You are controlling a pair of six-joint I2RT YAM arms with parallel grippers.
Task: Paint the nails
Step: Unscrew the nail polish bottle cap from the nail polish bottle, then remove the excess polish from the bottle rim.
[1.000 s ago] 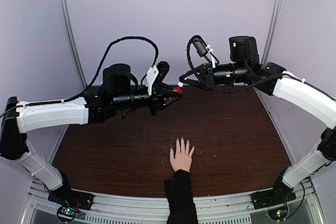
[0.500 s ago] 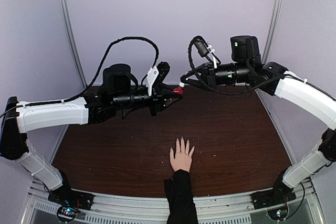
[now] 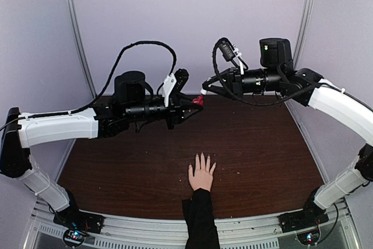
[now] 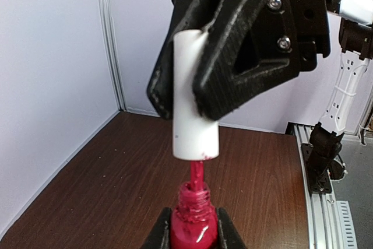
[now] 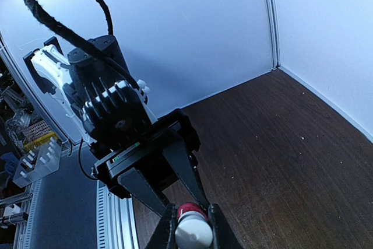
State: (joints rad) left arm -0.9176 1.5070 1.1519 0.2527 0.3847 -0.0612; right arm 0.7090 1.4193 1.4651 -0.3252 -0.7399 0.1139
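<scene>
A pale hand [image 3: 201, 174] with a black sleeve lies flat on the brown table near the front edge, fingers pointing away; its nails [image 3: 201, 155] are too small to tell bare from painted. My left gripper [image 3: 196, 102] is shut on a small red polish bottle [image 4: 193, 229], held high above the table's back. My right gripper [image 3: 203, 91] is shut on the white cap [image 4: 194, 100], lifted just off the bottle. The red brush stem [image 4: 197, 176] still reaches into the bottle's neck. In the right wrist view the cap [image 5: 193, 231] sits between my fingers, over the bottle.
Brown wooden table [image 3: 262, 144] with pale walls behind and at the sides. A metal rail [image 3: 145, 231] runs along the front edge, where the arm bases stand. Both arms meet high over the back middle, well away from the hand.
My right gripper has drawn slightly up and to the right with the white cap, away from the bottle. The left arm and the hand have not moved.
</scene>
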